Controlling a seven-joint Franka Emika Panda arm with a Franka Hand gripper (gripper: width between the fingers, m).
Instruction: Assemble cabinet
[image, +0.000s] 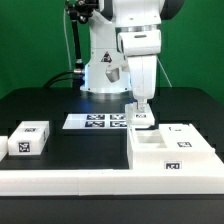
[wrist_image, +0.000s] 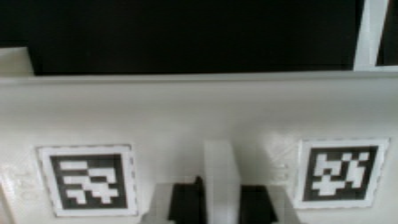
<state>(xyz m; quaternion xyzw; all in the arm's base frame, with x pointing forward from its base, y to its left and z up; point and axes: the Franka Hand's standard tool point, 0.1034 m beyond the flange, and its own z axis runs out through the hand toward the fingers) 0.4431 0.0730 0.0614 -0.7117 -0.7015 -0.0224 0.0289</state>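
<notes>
Two fingers (wrist_image: 178, 205) of my gripper (image: 141, 112) are straddling a rib (wrist_image: 217, 168) at the cabinet's (image: 155, 150) 11 o'clock corner; I'm reading grasp step, jaws are already clamping it.

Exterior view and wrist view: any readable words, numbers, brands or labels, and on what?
None readable in either view. Only black-and-white square tags, patterns not text, on the marker board, the loose white block and the cabinet.
</notes>
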